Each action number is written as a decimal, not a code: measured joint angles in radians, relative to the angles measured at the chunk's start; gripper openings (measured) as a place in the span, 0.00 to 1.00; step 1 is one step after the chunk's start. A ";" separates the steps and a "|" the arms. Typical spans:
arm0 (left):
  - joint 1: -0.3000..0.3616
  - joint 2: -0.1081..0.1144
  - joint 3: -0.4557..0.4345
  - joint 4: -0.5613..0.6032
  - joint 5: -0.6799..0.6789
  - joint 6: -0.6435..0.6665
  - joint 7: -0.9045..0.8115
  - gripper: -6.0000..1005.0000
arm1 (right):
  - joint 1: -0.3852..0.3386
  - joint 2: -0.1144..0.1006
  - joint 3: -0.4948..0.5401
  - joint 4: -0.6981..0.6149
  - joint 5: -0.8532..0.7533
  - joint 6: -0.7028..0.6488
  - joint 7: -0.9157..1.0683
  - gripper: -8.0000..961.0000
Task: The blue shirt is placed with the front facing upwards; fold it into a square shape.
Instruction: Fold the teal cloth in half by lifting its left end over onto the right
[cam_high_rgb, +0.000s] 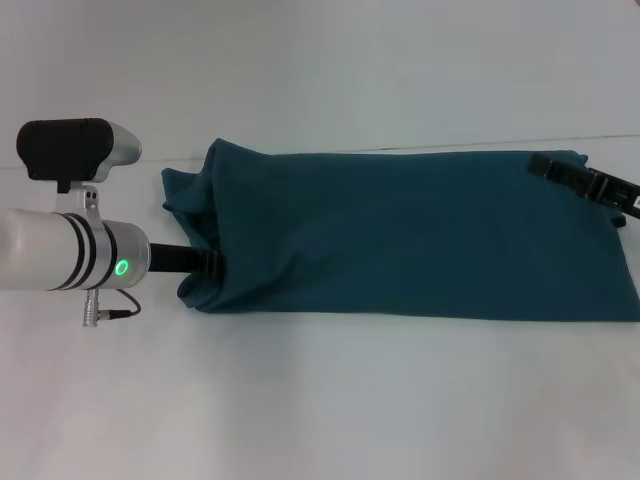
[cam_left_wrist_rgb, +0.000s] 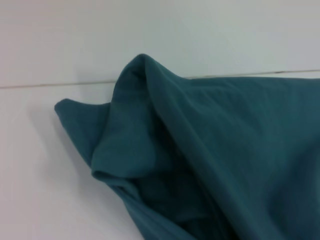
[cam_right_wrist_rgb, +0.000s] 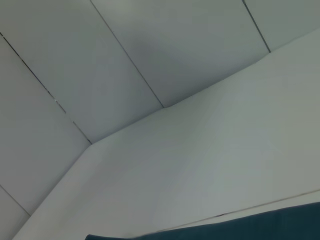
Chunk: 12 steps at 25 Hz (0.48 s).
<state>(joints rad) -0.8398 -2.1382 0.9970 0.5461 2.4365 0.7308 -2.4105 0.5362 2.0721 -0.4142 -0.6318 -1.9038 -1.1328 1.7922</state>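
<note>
The left tool (cam_high_rgb: 212, 264) is buried in the blue shirt's (cam_high_rgb: 420, 235) bunched left end; the right tool (cam_high_rgb: 590, 182) hovers above its far right corner. I cannot tell the left one's grip; the right one is open and empty.

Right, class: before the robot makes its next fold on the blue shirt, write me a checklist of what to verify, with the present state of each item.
1. The blue shirt lies as a long band on the white table: ok.
2. Print side facing up: cannot tell, no print shows.
3. Left end flat: not ok, it is bunched and lifted.
4. Left gripper at that bunched end: ok; its hold on the cloth: cannot tell.
5. Right gripper at the far right corner: ok; its grip: open, holding nothing.
</note>
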 joint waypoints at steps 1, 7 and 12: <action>0.000 0.000 0.000 -0.001 -0.001 0.000 0.000 0.47 | 0.000 0.000 0.000 0.000 0.000 0.000 0.000 0.77; 0.017 -0.004 0.000 0.030 -0.029 -0.004 0.009 0.23 | -0.001 0.000 0.000 0.005 0.000 -0.002 0.002 0.77; 0.050 -0.018 0.003 0.098 -0.038 0.022 0.018 0.03 | -0.007 0.001 0.000 0.008 0.003 -0.006 -0.004 0.76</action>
<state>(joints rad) -0.7898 -2.1562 1.0003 0.6445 2.3982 0.7525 -2.3926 0.5297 2.0731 -0.4141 -0.6237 -1.9008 -1.1390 1.7880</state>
